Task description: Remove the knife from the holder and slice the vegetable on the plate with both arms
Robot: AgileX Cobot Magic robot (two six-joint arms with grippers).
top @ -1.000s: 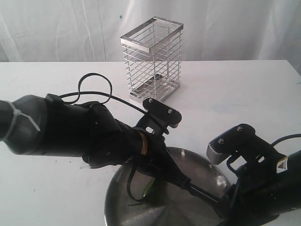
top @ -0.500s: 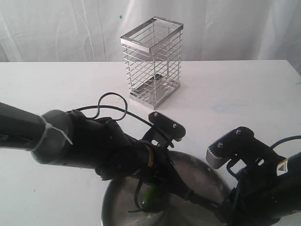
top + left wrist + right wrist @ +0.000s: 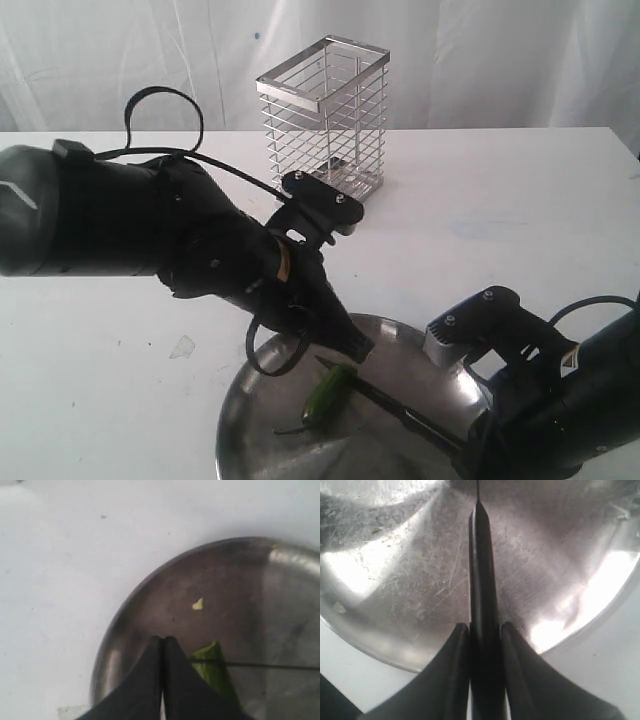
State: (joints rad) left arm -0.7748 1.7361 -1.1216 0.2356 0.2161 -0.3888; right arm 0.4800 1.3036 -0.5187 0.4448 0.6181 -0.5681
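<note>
Now my right gripper (image 3: 480,640) clamps the knife (image 3: 375,393) handle, blade across the chili pepper (image 3: 327,394) lower center; left gripper (image 3: 162,645) pinched empty.

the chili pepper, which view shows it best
The exterior view: the chili pepper lies whole on the plate, the knife across it. The left wrist view shows only its cut end; the right wrist view shows none of it.

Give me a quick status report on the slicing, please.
Left gripper shut, empty, above plate. Right gripper shut on knife, blade at the chili pepper. Holder empty. Nothing in the way.
</note>
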